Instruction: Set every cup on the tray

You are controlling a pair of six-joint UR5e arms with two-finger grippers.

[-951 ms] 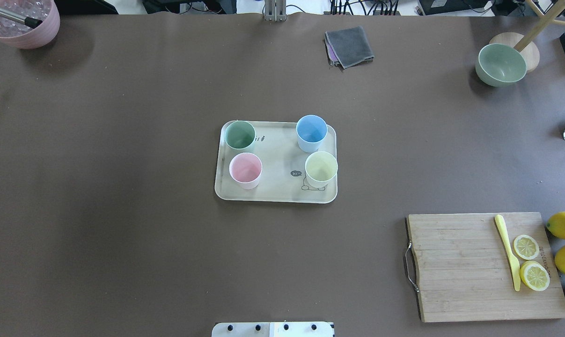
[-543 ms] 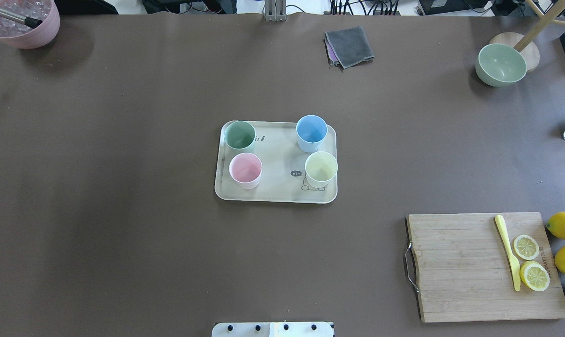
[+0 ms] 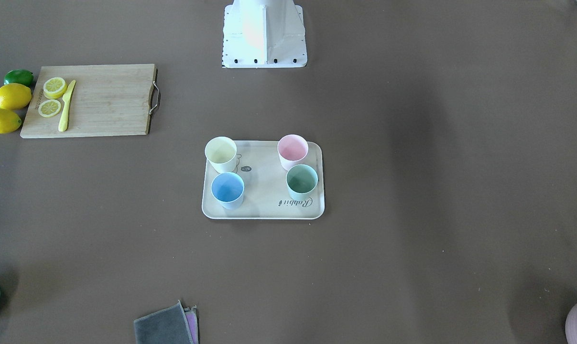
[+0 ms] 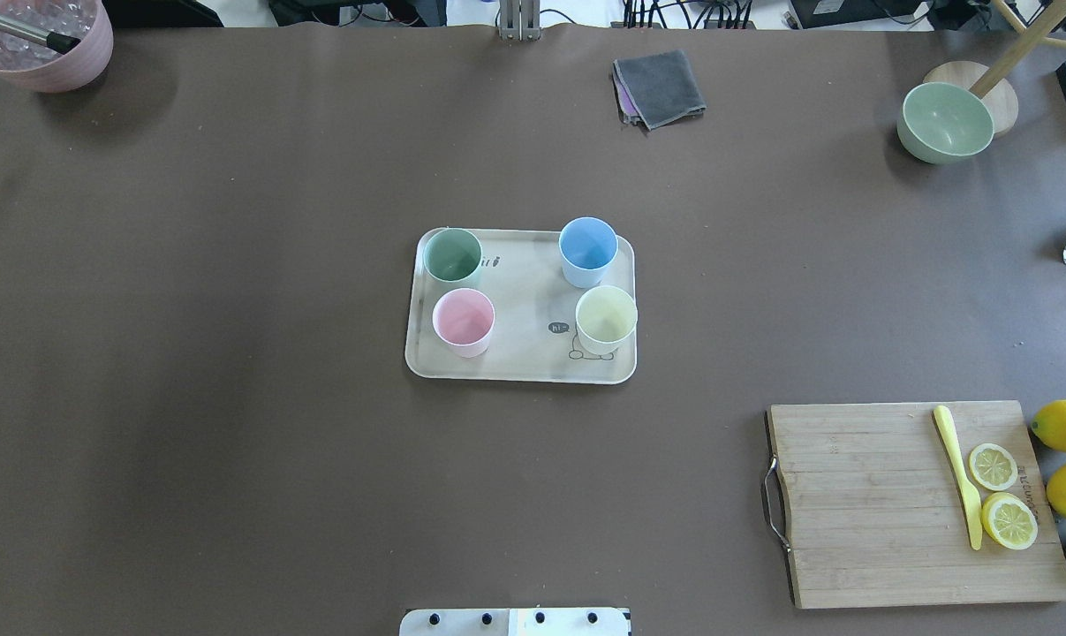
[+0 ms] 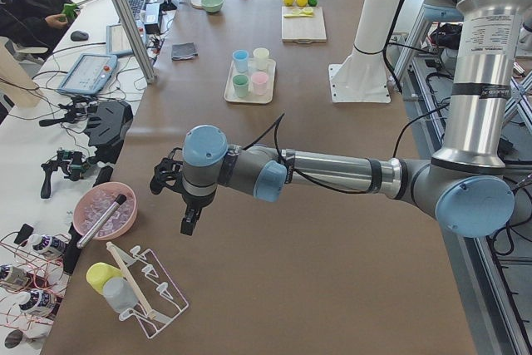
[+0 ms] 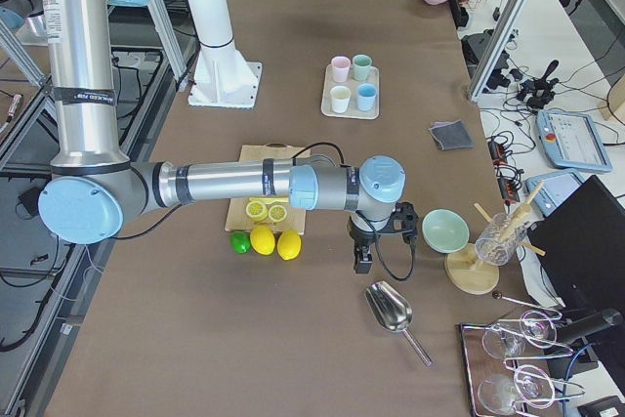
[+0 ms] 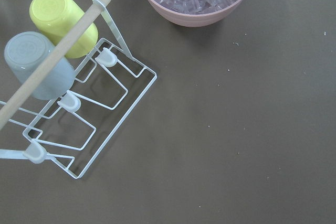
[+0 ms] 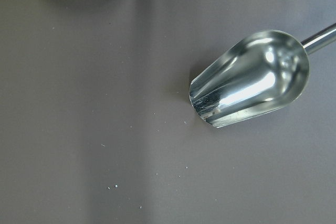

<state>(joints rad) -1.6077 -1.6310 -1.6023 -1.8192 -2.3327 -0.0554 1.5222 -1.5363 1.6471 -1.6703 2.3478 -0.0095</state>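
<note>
All four cups stand upright on the cream tray (image 4: 524, 291) at mid-table: mint green (image 4: 452, 254), light blue (image 4: 587, 245), pink (image 4: 463, 318), pale yellow (image 4: 605, 314). In the front-facing view the tray (image 3: 264, 191) holds the yellow (image 3: 221, 151), pink (image 3: 292, 147), blue (image 3: 227, 187) and green (image 3: 301, 178) cups. My left gripper (image 5: 190, 220) hangs far from the tray near the table's left end. My right gripper (image 6: 362, 259) hangs near the right end. Both show only in the side views, so I cannot tell whether they are open or shut.
A wooden cutting board (image 4: 868, 503) with lemon slices and a yellow knife lies front right, lemons beside it. A grey cloth (image 4: 659, 87), pale green bowl (image 4: 946, 121) and mauve pot (image 4: 42, 40) sit at the back. A metal scoop (image 8: 252, 77) and wire rack (image 7: 79, 108) lie below the wrists.
A dark part of the right arm at the overhead view's right edge has left that view. The cups and tray have not moved.
</note>
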